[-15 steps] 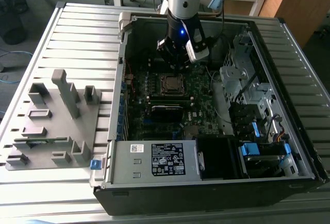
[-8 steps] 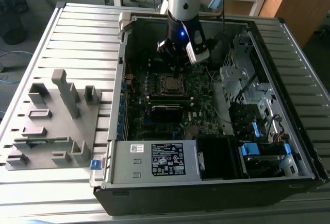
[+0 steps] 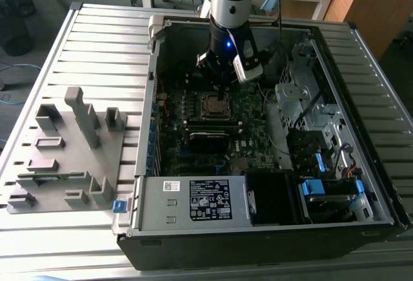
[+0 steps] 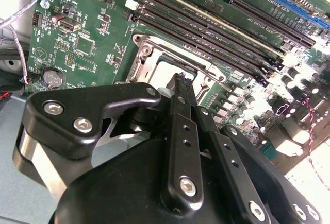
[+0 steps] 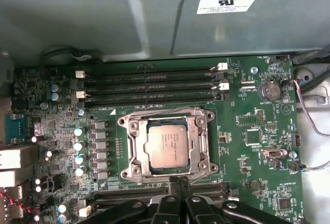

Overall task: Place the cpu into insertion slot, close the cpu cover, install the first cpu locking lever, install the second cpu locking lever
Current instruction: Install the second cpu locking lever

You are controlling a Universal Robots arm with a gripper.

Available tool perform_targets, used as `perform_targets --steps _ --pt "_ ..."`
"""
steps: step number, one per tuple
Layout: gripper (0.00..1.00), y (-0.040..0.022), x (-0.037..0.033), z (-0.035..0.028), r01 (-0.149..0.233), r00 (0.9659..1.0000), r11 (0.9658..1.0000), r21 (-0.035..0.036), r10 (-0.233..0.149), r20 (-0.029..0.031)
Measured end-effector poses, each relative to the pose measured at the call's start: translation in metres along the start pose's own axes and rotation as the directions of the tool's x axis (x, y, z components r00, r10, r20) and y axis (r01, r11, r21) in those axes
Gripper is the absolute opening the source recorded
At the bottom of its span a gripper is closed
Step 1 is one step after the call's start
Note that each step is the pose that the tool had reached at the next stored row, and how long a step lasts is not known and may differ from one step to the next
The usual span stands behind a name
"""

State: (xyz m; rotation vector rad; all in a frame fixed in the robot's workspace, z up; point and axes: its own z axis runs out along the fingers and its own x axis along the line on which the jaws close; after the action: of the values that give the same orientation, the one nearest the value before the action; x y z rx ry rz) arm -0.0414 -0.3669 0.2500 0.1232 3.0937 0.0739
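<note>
Inside open computer case, on green motherboard: cpu seated in insertion slot, cpu cover closed around it. Gripper just beside slot edge, jaws together, holding nothing.

An open computer case lay on a slatted metal desk. A grey fixture block stood toward the exterior view's left. Inside, a power supply sat near blue-tabbed drive bays. A coin battery sat beside long black memory slots.
</note>
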Motion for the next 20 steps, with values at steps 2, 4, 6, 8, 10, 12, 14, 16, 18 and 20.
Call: perform_targets --steps 2,4,6,8,10,12,14,16,18,20 --pt "0.11 -0.0001 0.0 0.0 0.0 1.0 1.0 0.0 0.0 0.0" --pt "0.11 -0.0002 0.0 0.0 0.0 1.0 1.0 0.0 0.0 0.0" --pt "0.11 -0.0008 -0.0001 -0.0001 0.0 1.0 1.0 0.0001 0.0 0.0" --pt "0.11 -0.0015 -0.0001 -0.0001 0.0 1.0 1.0 0.0001 0.0 0.0" --pt "0.11 -0.0016 -0.0001 0.0 0.0 1.0 1.0 -0.0001 0.0 0.0001" --pt "0.11 -0.0027 -0.0002 -0.0001 0.0 1.0 1.0 0.0 0.0 0.0" --pt "0.11 -0.0039 -0.0003 -0.0002 0.0 1.0 1.0 0.0 0.0 0.0" --pt "0.11 -0.0043 -0.0003 -0.0002 0.0 1.0 1.0 0.0 0.0 0.0001" --pt "0.11 -0.0048 -0.0004 -0.0002 0.0 1.0 1.0 0.0001 0.0 0.0" --pt "0.11 -0.0057 -0.0004 -0.0003 0.0 1.0 1.0 0.0001 0.0 -0.0001"
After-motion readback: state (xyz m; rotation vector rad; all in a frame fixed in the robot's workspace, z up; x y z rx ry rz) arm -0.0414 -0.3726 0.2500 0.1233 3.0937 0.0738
